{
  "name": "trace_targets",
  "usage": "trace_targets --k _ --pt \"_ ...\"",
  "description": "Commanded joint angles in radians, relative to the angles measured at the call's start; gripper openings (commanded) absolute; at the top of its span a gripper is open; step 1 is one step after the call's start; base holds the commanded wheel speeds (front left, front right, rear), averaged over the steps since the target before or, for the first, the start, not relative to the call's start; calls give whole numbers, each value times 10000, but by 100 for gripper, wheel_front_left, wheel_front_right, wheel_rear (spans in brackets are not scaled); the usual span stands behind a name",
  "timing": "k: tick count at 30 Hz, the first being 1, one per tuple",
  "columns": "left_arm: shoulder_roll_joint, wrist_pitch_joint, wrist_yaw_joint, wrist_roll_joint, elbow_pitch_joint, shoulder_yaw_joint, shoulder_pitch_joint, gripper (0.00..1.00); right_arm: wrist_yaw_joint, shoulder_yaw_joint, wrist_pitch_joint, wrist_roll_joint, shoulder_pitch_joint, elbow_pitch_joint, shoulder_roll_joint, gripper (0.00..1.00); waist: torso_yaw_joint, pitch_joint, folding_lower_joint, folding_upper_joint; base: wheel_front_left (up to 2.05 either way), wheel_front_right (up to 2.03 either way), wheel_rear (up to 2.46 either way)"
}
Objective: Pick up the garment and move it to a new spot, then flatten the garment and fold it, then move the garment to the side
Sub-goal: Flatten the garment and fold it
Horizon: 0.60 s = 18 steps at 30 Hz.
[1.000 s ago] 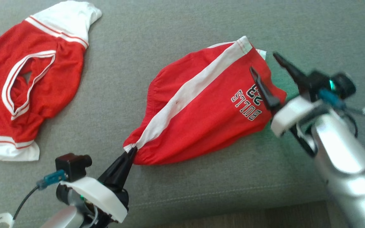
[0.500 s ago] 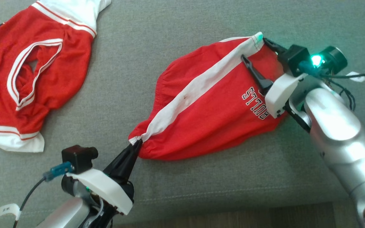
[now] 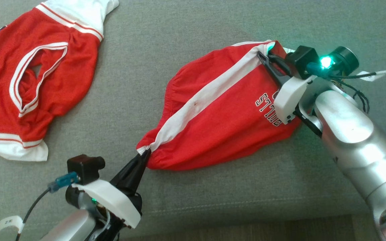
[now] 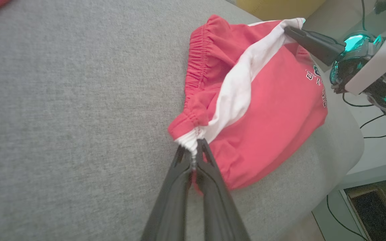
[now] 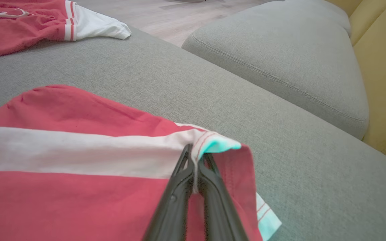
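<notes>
My left claw (image 3: pixel 143 156) is closed on the shorts (image 3: pixel 219 113). It pinches the corner of the elastic waistband, where the white stripe (image 3: pixel 206 95) ends. My right claw (image 3: pixel 265 57) is still closing on the other end of the same stripe, at the hem of the leg. In the right wrist view the thin hem sits inside the closing claw, and a small fold of cloth stands up just past the tips. The lamp (image 3: pixel 325 62) on my wrist lights this fold green.

The shorts are red. They lie on the grey sofa (image 3: pixel 179 40), stretched between my two claws, near the front edge of the cushion. The stripe runs almost straight from one claw to the other. The word BULLS (image 3: pixel 268 108) is just beside my right wrist. A red jersey (image 3: pixel 35 77) with white trim lies well apart on the same cushion, to my left.
</notes>
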Motion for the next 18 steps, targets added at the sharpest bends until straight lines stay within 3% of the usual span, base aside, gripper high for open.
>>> trace_targets --k 1,7,12,16,18 --pt "170 -158 -22 83 -184 289 -267 0 -4 106 -125 96 -324 -197 133 0 -2 -5 0 0 0 0 0" --pt "198 -374 71 279 -204 611 -307 0 -4 85 -132 326 -421 -587 -23 0 -95 -183 0 0 0 0 0" --pt "247 -532 139 511 -905 1636 -580 0 -4 -593 -133 800 -258 -1492 -487 0 -361 -505 0 0 0 0 0" --pt "628 -400 -56 563 -1633 2187 -1237 0 -4 -1355 -127 1095 -451 -2136 -966 0 -710 -703 0 0 0 0 0" --pt "1083 318 -196 687 -2098 2332 -2271 0 -4 -1917 206 1396 -850 -2499 -1188 0 -960 -689 0 0 0 0 0"
